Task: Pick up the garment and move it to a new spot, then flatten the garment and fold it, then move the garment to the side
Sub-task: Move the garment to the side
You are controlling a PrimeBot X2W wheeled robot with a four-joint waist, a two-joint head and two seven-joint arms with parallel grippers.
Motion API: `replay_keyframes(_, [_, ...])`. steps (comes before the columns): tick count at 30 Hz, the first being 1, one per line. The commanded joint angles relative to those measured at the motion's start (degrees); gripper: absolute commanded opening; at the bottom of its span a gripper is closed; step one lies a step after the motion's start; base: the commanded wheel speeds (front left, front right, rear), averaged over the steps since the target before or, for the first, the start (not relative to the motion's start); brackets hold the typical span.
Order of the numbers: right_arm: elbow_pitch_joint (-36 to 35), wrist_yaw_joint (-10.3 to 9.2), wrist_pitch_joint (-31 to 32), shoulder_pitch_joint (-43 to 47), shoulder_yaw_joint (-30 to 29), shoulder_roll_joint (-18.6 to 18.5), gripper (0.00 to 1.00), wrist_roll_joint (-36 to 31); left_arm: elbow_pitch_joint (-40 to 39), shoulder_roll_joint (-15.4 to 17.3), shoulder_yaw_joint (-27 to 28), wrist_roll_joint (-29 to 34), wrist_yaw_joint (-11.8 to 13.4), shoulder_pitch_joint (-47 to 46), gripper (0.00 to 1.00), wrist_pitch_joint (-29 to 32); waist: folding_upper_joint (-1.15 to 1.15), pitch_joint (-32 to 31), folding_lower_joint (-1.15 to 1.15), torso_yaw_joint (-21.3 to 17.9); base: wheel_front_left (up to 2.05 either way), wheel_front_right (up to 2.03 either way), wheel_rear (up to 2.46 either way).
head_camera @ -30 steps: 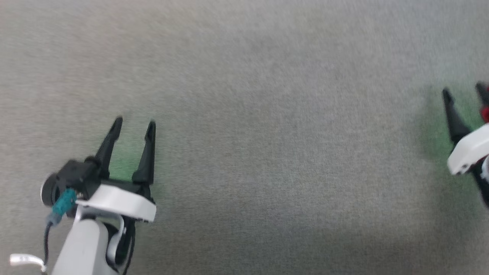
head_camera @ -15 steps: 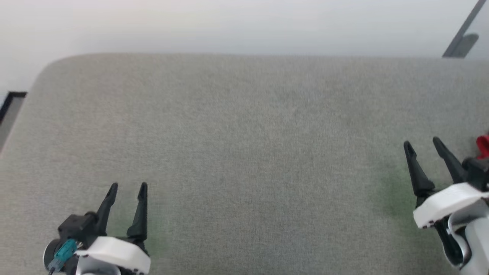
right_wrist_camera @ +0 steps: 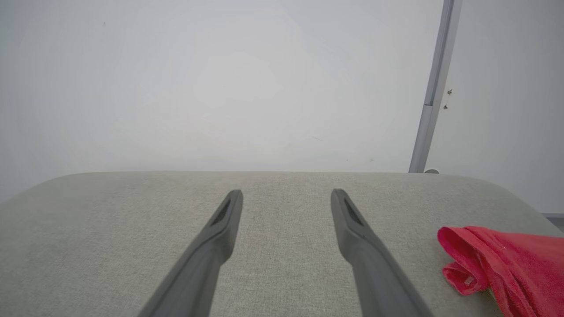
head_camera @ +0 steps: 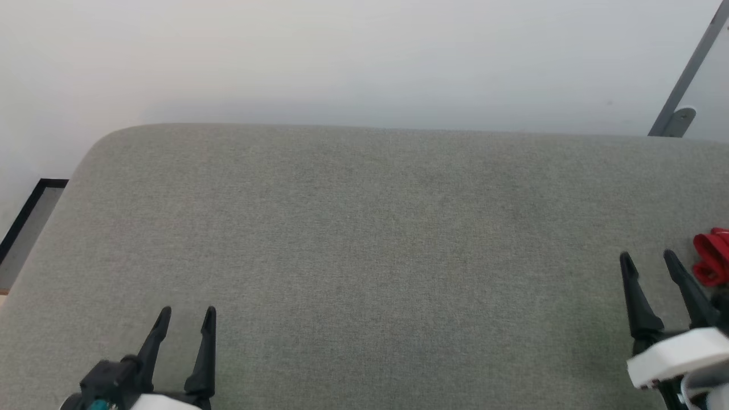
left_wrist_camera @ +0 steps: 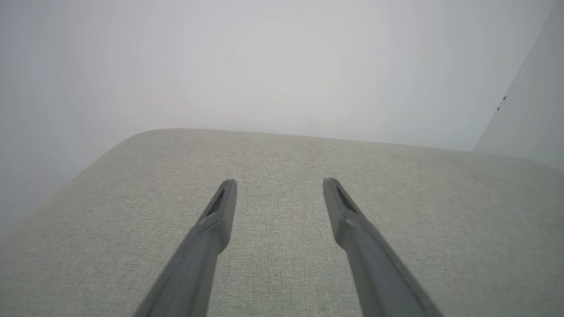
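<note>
Grey fabric covers the bench (head_camera: 364,228), the garment (head_camera: 712,265) bunched near its right end beside the spread, empty right end effector (head_camera: 647,256), seemingly drawing up and away from it; the left end effector (head_camera: 188,311) is spread too.

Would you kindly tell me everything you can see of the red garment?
The garment is bright red, soft knit-looking cloth, crumpled in loose folds with a rolled edge toward the right gripper. It lies near the right end of the grey padded surface, partly cut off by the frame. Nothing grips it.
</note>
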Motion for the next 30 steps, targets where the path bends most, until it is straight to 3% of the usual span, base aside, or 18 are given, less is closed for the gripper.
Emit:
replay_keyframes(1, [-1.24,-0.02,0.02,1.43,-0.62,0.2,1.0,-0.53,-0.9,-0.01,-0.01,0.66,0.16,1.37,1.0,-0.03,0.0,-0.25,0.0,0.26,0.0,0.0,0.0])
replay_keyframes(14, [-11.01,-0.02,3.93,9.51,-7.42,2.91,1.0,-2.34,-6.67,-0.86,1.25,1.75,0.16,6.78,1.0,-0.03,0.0,-0.31,0.0,1.19,0.0,0.0,0.0])
replay_keyframes(30, [-13.88,-0.02,5.61,10.25,-7.2,4.54,1.0,-2.82,-6.47,-1.28,1.92,1.31,0.16,5.88,1.0,-0.03,0.0,0.41,0.0,1.02,0.0,0.0,0.0])
